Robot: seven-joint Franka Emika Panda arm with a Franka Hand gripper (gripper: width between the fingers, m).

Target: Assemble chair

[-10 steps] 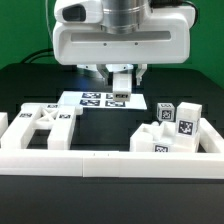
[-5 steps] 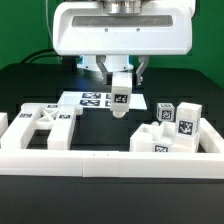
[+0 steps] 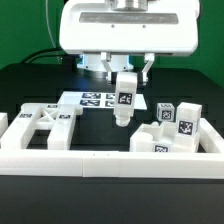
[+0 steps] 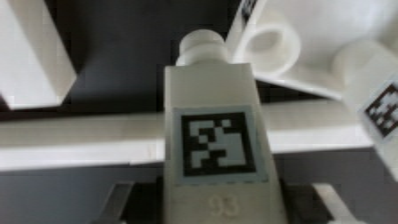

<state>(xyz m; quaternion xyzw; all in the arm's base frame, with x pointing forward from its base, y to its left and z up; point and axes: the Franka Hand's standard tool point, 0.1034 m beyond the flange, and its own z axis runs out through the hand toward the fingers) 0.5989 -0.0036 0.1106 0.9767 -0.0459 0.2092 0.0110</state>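
My gripper (image 3: 124, 76) is shut on a white chair leg post (image 3: 124, 100) with a black-and-white tag, held upright in the air above the table's middle. In the wrist view the post (image 4: 217, 140) fills the centre, its round peg end pointing away from the camera, with a finger on each side. An X-braced chair frame (image 3: 45, 125) lies at the exterior view's left. Several tagged blocky chair parts (image 3: 176, 125) stand at the exterior view's right.
The marker board (image 3: 95, 99) lies flat behind the held post. A long white border rail (image 3: 110, 160) runs along the front. A black table surface lies between the frame and the right-hand parts.
The gripper has turned and moved only a little, still holding the leg post in the air.
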